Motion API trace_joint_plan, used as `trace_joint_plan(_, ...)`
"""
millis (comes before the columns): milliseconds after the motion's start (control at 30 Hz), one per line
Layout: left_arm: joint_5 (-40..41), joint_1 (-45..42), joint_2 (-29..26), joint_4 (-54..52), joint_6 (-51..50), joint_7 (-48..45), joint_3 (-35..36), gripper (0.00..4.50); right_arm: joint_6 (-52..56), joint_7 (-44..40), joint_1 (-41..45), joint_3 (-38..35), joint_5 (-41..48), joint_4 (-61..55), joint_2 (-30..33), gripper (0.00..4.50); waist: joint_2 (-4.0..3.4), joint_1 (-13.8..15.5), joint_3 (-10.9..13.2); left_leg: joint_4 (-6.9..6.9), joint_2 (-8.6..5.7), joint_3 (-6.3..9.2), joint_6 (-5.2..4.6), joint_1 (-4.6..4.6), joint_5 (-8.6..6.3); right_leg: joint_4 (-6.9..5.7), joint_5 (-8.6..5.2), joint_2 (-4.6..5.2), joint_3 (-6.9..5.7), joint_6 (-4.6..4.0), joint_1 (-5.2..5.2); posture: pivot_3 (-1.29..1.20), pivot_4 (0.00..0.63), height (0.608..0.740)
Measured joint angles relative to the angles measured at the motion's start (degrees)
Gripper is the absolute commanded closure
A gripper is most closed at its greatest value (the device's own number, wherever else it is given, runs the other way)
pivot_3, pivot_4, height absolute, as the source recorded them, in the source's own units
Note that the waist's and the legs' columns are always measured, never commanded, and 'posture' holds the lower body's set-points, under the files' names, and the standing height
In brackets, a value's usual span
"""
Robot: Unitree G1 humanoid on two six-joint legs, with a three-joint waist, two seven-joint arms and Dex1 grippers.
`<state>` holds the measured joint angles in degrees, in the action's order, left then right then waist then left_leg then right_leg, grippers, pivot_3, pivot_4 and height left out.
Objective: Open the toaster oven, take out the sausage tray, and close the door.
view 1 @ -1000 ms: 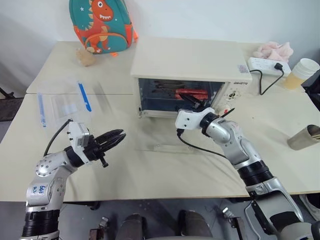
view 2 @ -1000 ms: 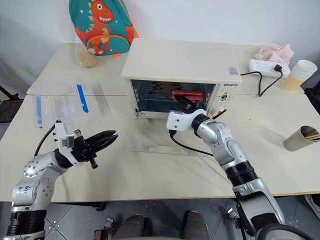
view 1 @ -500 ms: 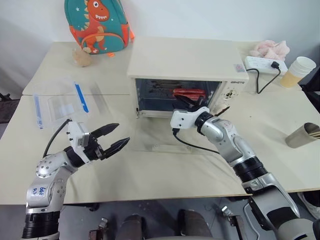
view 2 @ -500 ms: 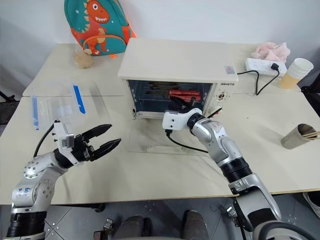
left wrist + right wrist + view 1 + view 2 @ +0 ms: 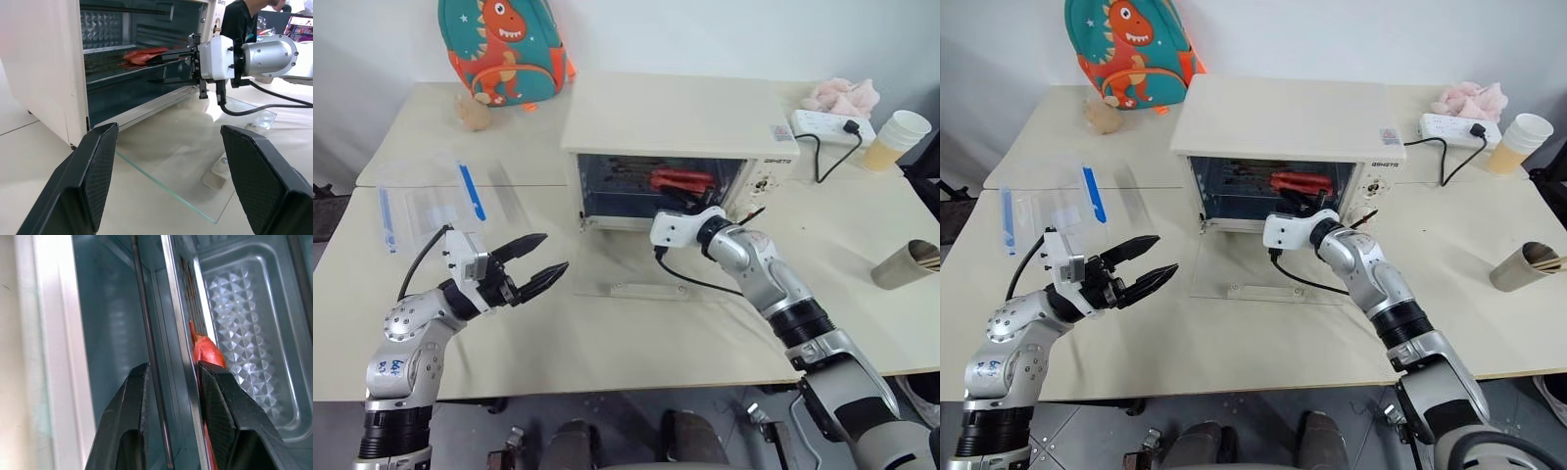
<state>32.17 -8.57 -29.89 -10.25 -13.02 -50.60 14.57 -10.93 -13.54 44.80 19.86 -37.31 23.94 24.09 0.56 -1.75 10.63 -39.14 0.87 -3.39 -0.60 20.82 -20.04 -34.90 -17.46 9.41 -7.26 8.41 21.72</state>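
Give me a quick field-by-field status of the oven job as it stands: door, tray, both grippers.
door: open, lying flat on the table in front of the toaster oven
sausage tray: inside the oven on its rack, red sausages on it
right gripper: reaching into the oven mouth, fingers closing on the tray's front rim, one above and one below
left gripper: open, holding nothing, off to the left of the door above the table
done so far: door opened
remaining: pull tray out, close door
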Motion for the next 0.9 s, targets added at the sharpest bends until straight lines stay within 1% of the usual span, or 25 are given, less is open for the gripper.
trace_joint_plan(200,0.0,0.01,0.01,-0.01,0.0,0.09,-0.05,0.95,0.04,1.93,2.15,0.71,-1.69,2.73,-0.72,2.97,-0.01,-0.07,0.01,0.0,0.0,0.02,0.03,0.28,0.02,-0.05,0.0,-0.01,-0.03,0.0,0.3,0.0,0.15,0.74)
trace_joint_plan(300,-0.01,0.01,0.01,-0.01,0.0,0.18,-0.14,0.92,0.32,2.92,2.65,1.64,-2.54,3.18,-1.48,3.58,-0.01,-0.11,0.0,0.0,0.0,0.0,0.03,0.38,0.02,-0.09,0.0,-0.01,-0.01,0.0,0.41,0.0,0.15,0.74)
trace_joint_plan(367,0.0,0.01,0.12,-0.02,0.0,0.39,-0.22,0.92,1.07,3.39,3.49,2.14,-3.5,3.18,-1.48,4.25,-0.01,-0.18,0.0,0.0,0.0,-0.01,0.03,0.37,0.02,-0.09,0.0,-0.01,-0.01,0.0,0.41,0.0,0.15,0.74)
trace_joint_plan(400,0.01,0.1,0.34,-0.08,0.0,0.58,-0.25,0.92,1.24,3.78,3.73,2.42,-4.74,3.14,-1.45,4.47,-0.01,-0.2,0.0,0.0,0.01,-0.01,0.03,0.37,0.02,-0.11,0.0,-0.02,-0.01,0.0,0.41,0.0,0.15,0.74)
trace_joint_plan(733,0.0,1.02,1.63,-0.24,0.0,1.06,-1.98,0.92,1.02,4.83,3.86,2.6,-6.46,3.24,-1.55,4.47,-0.01,-0.23,0.0,0.0,0.02,-0.06,0.05,0.41,0.03,-0.11,0.0,-0.04,0.01,0.0,0.47,0.0,0.15,0.74)
trace_joint_plan(900,-0.01,0.48,1.7,-0.11,0.31,1.03,-2.06,0.92,1.02,1.8,2.69,2.51,-6.19,-0.63,0.3,4.47,-0.01,-0.17,0.01,0.02,0.02,-0.08,0.05,0.51,0.03,-0.14,0.0,-0.04,0.04,0.0,0.62,0.0,0.15,0.74)
